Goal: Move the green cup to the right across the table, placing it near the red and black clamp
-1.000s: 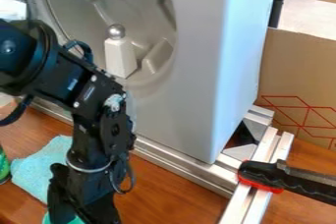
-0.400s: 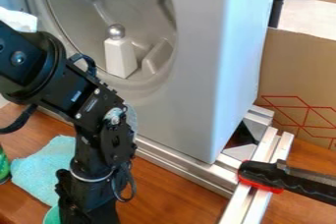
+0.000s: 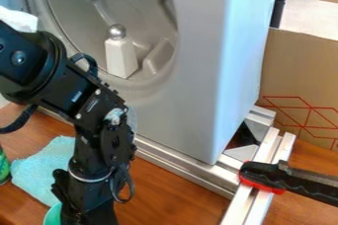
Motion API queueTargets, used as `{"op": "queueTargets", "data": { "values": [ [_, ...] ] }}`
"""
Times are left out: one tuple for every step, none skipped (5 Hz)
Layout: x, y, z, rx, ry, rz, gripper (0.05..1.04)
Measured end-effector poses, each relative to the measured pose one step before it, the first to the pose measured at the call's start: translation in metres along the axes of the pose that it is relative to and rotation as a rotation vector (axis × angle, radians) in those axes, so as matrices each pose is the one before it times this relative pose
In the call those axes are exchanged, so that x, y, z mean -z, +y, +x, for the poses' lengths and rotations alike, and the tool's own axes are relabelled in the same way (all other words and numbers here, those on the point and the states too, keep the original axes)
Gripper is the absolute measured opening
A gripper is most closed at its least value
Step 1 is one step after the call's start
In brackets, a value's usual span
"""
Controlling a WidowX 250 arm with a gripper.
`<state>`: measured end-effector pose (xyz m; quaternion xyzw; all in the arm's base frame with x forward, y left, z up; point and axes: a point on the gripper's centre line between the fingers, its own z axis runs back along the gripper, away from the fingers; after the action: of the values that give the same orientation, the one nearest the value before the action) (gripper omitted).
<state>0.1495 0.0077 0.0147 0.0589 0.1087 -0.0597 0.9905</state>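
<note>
At the left edge of the frame stands a green can (image 3: 4, 168). Next, at lower left, a pale blue cloth (image 3: 41, 172) lies on the wooden surface (image 3: 161, 187), and a teal rounded thing (image 3: 52, 215) sits right at my gripper (image 3: 89, 216) at the bottom. Whether I am released, clenched or grasping anything, I cannot tell. At upper centre-left, a white block with a silver ball on top (image 3: 121, 57) stands in the grey basin (image 3: 191, 115). Metal rails (image 3: 191, 169) run to lower right, where a black-and-red handle (image 3: 263, 175) rests across them.
</note>
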Motion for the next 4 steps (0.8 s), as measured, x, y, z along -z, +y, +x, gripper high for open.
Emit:
{"op": "queueTargets", "data": {
  "values": [
    [-0.01743,-0.00316,0.00919,-0.0236,-0.0159,0.0353,0.088],
    [-0.02998,-0.01465,0.02541,0.0271,-0.0980,0.0253,0.088],
    [-0.00546,-0.01470,0.02992,0.0989,-0.0443,-0.0687,0.088],
    [0.01534,-0.01270,0.02493,0.0733,0.0248,-0.0715,0.088]
  ]
}}
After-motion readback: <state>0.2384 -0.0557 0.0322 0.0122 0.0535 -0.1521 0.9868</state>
